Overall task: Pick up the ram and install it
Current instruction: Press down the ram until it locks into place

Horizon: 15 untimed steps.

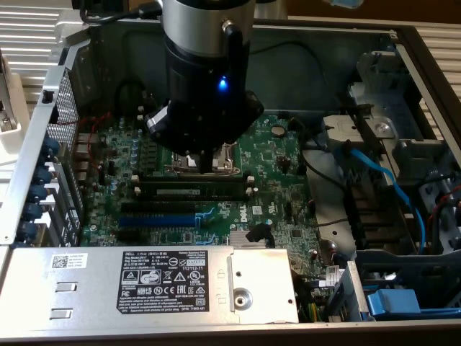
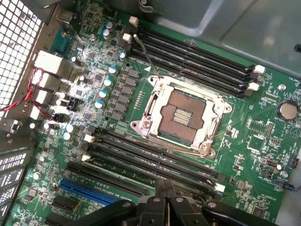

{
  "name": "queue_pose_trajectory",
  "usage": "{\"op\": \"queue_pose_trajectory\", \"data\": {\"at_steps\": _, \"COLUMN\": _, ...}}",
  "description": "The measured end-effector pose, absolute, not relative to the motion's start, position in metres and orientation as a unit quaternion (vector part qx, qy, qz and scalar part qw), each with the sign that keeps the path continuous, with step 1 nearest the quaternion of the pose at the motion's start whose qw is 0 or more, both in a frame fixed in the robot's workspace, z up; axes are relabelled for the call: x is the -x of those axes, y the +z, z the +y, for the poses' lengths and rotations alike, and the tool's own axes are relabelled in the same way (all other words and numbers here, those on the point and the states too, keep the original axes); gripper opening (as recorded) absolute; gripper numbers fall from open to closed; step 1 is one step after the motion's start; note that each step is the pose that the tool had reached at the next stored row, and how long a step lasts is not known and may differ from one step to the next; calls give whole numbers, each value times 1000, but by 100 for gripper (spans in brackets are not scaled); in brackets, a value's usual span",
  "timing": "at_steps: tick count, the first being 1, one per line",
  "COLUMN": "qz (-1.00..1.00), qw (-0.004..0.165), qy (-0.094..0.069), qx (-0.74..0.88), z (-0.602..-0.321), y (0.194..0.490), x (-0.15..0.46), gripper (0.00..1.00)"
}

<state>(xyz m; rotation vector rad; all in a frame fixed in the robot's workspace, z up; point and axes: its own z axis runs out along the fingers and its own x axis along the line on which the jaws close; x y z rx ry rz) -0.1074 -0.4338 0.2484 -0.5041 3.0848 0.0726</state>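
The ram (image 1: 193,191) lay seated lengthwise in a black slot (image 2: 155,157) on the green motherboard (image 1: 277,162), just below the CPU socket (image 2: 181,115) in the exterior view, with a blue slot (image 1: 157,220) further down. The claw (image 2: 165,188) hovered right above the ram, fingers pressed together and gripping nothing, inside the open computer case (image 1: 338,54).

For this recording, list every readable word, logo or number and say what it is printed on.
"DELL": black label on the grey metal power supply box.
"DELL" logo: green motherboard, at.
Remaining label text, the white sticker and the board markings: too small to read.
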Motion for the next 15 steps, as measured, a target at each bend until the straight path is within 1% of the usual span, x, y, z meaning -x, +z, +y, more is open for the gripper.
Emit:
{"op": "queue_pose_trajectory", "data": {"at_steps": 9, "qz": 997, "qw": -5, "qy": 25, "qx": 70, "z": -434, "y": 248, "x": 107, "gripper": 10}}
{"op": "queue_pose_trajectory", "data": {"at_steps": 15, "qz": 998, "qw": -7, "qy": 24, "qx": 54, "z": -434, "y": 248, "x": 107, "gripper": 10}}
